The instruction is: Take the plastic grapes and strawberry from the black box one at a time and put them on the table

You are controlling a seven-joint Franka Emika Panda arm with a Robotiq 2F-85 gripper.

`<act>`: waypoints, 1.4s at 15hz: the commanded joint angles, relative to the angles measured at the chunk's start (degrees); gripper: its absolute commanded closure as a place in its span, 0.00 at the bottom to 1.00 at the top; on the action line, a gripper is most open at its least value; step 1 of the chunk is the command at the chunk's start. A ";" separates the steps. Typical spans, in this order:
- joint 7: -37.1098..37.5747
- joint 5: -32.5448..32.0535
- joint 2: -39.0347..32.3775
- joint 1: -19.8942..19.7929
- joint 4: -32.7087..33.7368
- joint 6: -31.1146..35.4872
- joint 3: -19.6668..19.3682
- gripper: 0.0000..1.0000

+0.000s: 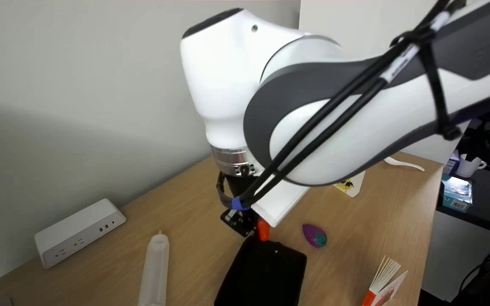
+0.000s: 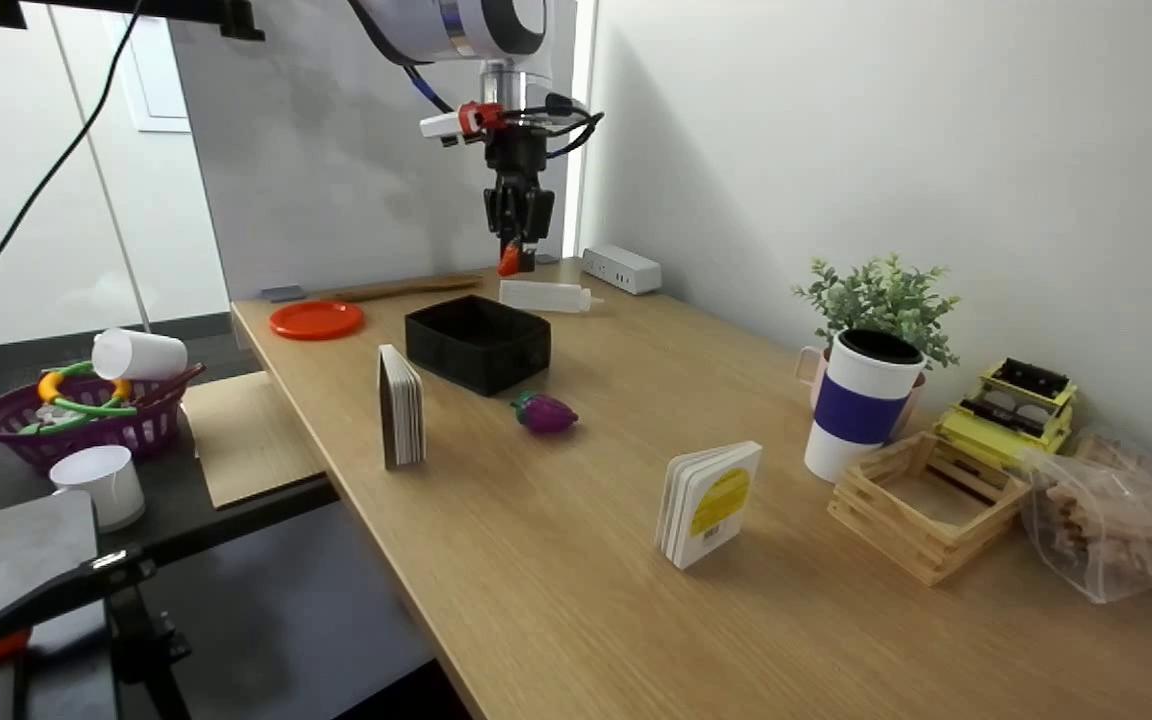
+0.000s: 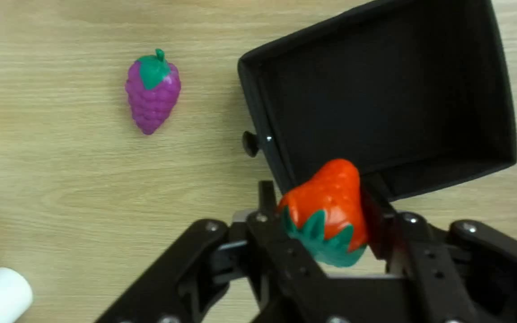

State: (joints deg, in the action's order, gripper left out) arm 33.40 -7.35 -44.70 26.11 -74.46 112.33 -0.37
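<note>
While strawberry (image 3: 328, 206) hangs pinched in the tool (image 3: 319, 199), above table (image 3: 106, 188); grapes (image 3: 153, 98) apart

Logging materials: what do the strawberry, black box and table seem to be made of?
Strawberry: probably molded plastic, semi-gloss; shiny highlights on its red surface.
Black box: plastic or covered board, unclear which; matte, since its floor shows little shine.
Table: wood or wood-look laminate, smooth, judging by the fine, streaky light-brown grain.

Your table (image 2: 576, 600) carries box (image 2: 486, 365) and grapes (image 2: 546, 413) inboard, plate (image 2: 316, 319) near a corner, and power strip (image 2: 621, 270) along the wall edge.
</note>
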 commanded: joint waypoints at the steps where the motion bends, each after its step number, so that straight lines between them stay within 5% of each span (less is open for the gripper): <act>1: 6.01 0.03 6.86 -1.94 -10.10 2.64 -1.31 0.78; 5: 3.20 2.66 8.47 -6.98 -16.60 7.34 0.22 0.78; 12: -11.33 13.47 4.70 -15.46 -26.03 27.00 4.30 0.78; 21: -18.07 17.59 1.50 -17.61 -24.70 26.25 5.69 0.78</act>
State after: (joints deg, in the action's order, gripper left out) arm 17.33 8.90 -42.81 9.51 -99.80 139.39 4.24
